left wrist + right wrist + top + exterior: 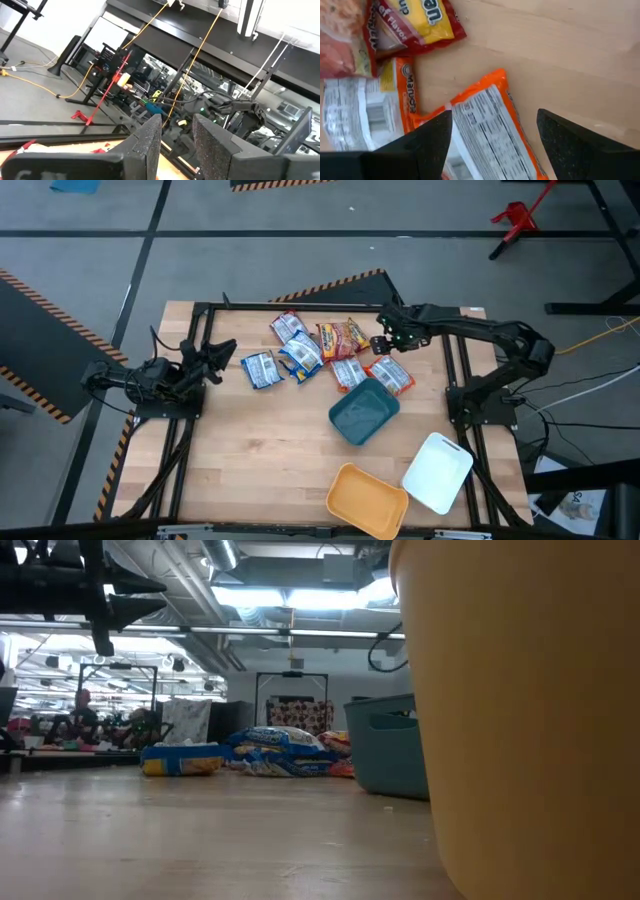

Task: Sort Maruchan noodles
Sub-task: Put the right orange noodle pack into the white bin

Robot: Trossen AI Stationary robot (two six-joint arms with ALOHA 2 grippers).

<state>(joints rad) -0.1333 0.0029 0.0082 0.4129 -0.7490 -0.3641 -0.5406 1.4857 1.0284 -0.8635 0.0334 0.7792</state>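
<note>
While the left gripper (222,350) waits at the table's left edge, fingers narrowly parted on nothing, the blue packets (282,360) lie just to its right. Further right sits the heap of Maruchan noodles (330,350), above the teal tray (364,411). Now the right gripper (383,345) hangs over that heap's right side, fingers spread wide and empty, and an orange packet (487,130) lies straight beneath, its long axis running through the gap between them. Right arm's clearly nearer; I'd guess a straight drop.
</note>
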